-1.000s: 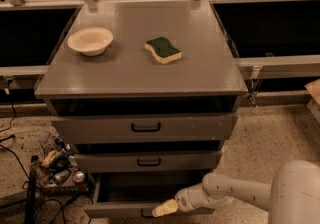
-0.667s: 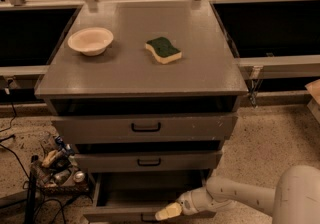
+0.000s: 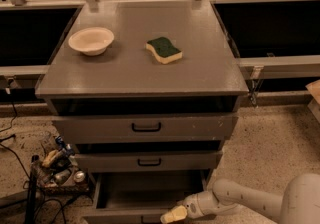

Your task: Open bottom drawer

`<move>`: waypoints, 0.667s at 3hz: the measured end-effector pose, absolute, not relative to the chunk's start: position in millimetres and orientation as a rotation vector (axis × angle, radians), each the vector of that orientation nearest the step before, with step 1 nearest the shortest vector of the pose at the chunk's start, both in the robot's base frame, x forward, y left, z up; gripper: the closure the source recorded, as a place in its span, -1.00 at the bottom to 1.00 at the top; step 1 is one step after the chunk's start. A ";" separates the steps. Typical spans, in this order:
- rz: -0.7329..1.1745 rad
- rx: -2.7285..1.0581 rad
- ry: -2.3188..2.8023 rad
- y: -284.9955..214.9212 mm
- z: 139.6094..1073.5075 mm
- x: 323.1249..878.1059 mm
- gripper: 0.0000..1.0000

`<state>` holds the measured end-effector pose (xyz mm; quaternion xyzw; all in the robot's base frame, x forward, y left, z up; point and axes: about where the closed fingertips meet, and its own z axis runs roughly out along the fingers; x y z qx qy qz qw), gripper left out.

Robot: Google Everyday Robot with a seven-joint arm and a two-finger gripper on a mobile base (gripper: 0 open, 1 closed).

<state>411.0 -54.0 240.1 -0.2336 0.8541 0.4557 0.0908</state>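
And we see the bottom drawer (image 3: 150, 188) standing well out from under the middle drawer (image 3: 147, 160), grey inside open to view, so the pull looks largely done. The gripper (image 3: 172, 214) sits low at the drawer's front edge; whether it grips anything there, we cannot tell. What's left, we judge: perhaps a little more travel.
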 end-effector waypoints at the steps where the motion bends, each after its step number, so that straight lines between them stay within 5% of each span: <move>1: 1.383 -0.689 2.532 -65.4 236.1 400.6 -1.00; 2: 1.383 -0.690 2.532 -65.4 236.2 400.6 -1.00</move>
